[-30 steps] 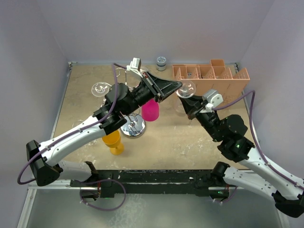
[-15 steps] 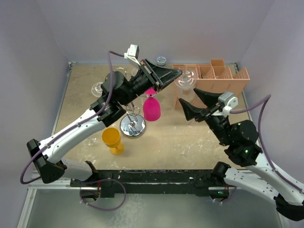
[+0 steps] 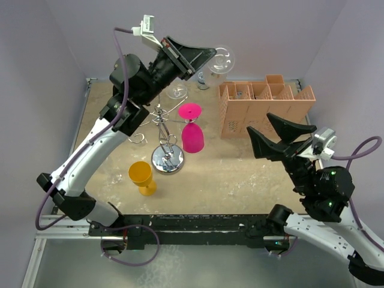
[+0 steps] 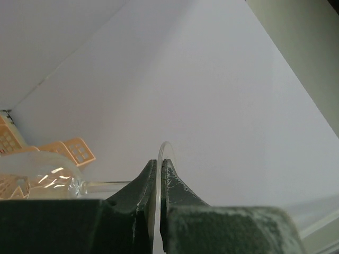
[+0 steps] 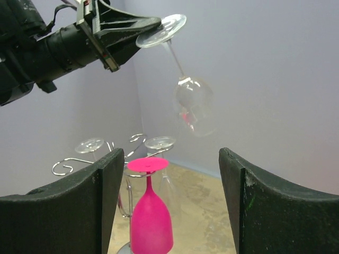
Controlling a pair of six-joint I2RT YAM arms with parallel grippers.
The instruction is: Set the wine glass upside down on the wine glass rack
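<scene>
Glass [image 3: 221,60] hangs at twelve o'clock, raised well above the rack [image 3: 166,135]. Its foot is pinched flat in my left gripper [image 3: 203,57], I judge so the bowl can go down inverted. My right gripper [image 3: 259,126], at four o'clock, gapes empty. The right wrist view shows the bowl dangling, tilted.

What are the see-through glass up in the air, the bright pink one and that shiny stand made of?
The clear stemmed wine glass looks like glass or clear plastic: fully transparent, with bright highlights. The pink upside-down goblet seems opaque glossy plastic, evenly coloured. The silver wire rack appears polished metal, its round base mirror-bright.
</scene>
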